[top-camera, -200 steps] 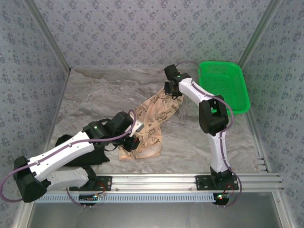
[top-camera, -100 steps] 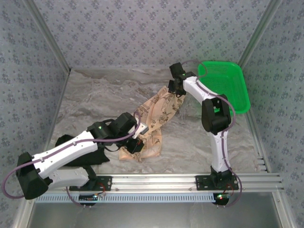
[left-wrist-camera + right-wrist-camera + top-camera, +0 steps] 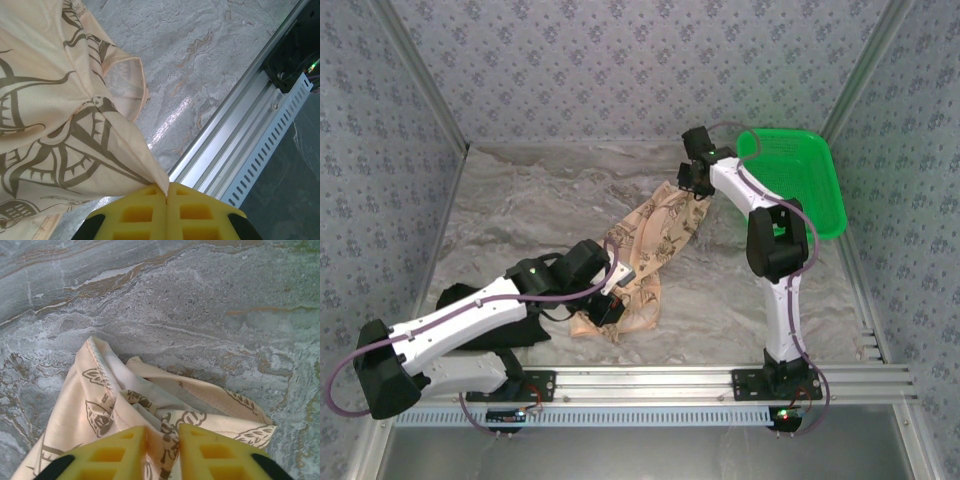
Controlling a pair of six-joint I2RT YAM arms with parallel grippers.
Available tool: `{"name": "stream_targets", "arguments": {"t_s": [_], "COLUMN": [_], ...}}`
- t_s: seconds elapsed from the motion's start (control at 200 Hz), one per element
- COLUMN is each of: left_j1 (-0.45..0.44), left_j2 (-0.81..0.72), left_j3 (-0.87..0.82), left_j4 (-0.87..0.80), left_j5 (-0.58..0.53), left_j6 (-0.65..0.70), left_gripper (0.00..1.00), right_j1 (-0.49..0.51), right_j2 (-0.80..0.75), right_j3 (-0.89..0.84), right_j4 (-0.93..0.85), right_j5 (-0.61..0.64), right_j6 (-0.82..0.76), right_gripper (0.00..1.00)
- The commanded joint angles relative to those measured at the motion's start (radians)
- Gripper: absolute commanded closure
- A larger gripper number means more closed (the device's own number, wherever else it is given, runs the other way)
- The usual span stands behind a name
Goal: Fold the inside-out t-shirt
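"Where is the peach-tan fabric t-shirt with the dark compass drawings point(image 3: 655, 235) sitting?"

"It is stretching as a bunched band across the middle of the grey marbled table point(image 3: 520, 200), running from near-left to far-right."

"What is holding it?"

"The left gripper point(image 3: 166, 192) is pinching the near end, its pads pressed together on a fold. The right gripper point(image 3: 162, 435) is clamping the far end, with its jaws narrow and cloth between them."

"What has been changing?"

"The right gripper has been drifting farther right, toward the green plastic mesh basket point(image 3: 790, 180), while the left has been easing nearer. The t-shirt is being drawn out longer, probably for laying flat. No fold is showing yet."
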Motion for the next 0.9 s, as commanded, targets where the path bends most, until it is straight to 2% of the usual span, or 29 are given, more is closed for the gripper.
{"name": "stream_targets", "arguments": {"t_s": [0.0,0.13,0.19,0.215,0.31,0.455,0.555,0.715,0.815,0.895], "left_j1": [-0.006,-0.005,-0.006,-0.006,-0.006,-0.004,0.000,0.038,0.072,0.120], "left_j2": [-0.014,-0.013,-0.014,-0.015,-0.025,-0.055,-0.078,-0.114,-0.124,-0.122], "left_j3": [-0.008,-0.009,-0.010,-0.008,0.010,0.114,0.233,0.450,0.537,0.573], "left_j4": [0.010,0.007,0.007,0.007,-0.009,-0.136,-0.237,-0.324,-0.306,-0.248], "left_j5": [0.029,0.029,0.029,0.029,0.022,-0.126,-0.223,-0.510,-0.645,-0.699], "left_j6": [0.018,0.017,0.017,0.017,0.019,0.087,0.240,0.517,0.716,0.855], "left_gripper": [1.00,1.00,1.00,1.00,1.00,1.00,1.00,1.00,1.00,1.00], "right_j1": [-0.009,-0.011,-0.009,-0.009,-0.006,-0.010,-0.024,-0.052,-0.064,-0.069], "right_j2": [-0.005,-0.003,-0.003,-0.003,-0.020,-0.083,-0.124,-0.210,-0.268,-0.319], "right_j3": [0.028,0.021,0.022,0.023,0.021,0.023,0.070,0.150,0.189,0.208], "right_j4": [-0.010,-0.004,-0.004,-0.005,-0.008,-0.012,-0.042,-0.085,-0.109,-0.121], "right_j5": [-0.027,-0.042,-0.052,-0.054,-0.048,-0.019,0.000,0.073,0.091,0.108], "right_j6": [0.011,0.018,0.015,0.014,0.011,0.015,0.025,0.054,0.060,0.050], "right_gripper": [0.81,0.83,0.91,0.98,1.00,1.00,1.00,1.00,1.00,1.00]}}
